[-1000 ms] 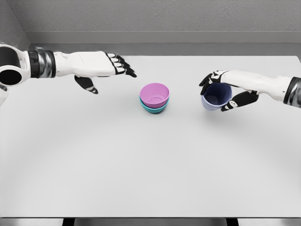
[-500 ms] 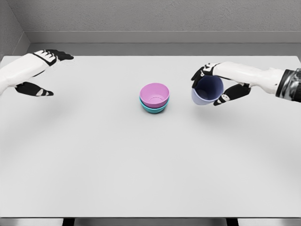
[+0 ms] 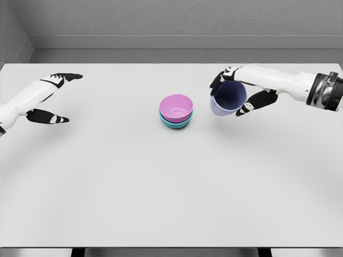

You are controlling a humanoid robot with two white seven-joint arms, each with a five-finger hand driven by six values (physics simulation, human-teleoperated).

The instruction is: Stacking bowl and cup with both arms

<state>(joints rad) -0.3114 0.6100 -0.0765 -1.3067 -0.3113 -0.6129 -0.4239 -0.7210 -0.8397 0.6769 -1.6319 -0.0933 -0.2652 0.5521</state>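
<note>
Cup carried toward the bowl stack

Right hand (image 3: pixel 236 91) fingers grasp the lavender cup (image 3: pixel 227 99), tilted, at 3 o'clock of the pink bowl (image 3: pixel 176 108); level it, centre, lower. Left hand (image 3: pixel 45 96) released.

Both arms were clad in smooth white shells. The left hand (image 3: pixel 45 96), at 9 o'clock in the head view, had a white back with black fingertips and a black thumb. The right hand (image 3: pixel 238 91), at 2 o'clock, showed the same scheme: white back, black finger segments carrying small white marks, and a black thumb. The right forearm ended at 3 o'clock in a banded cuff (image 3: pixel 326 91) of grey metal and black rings.
</note>
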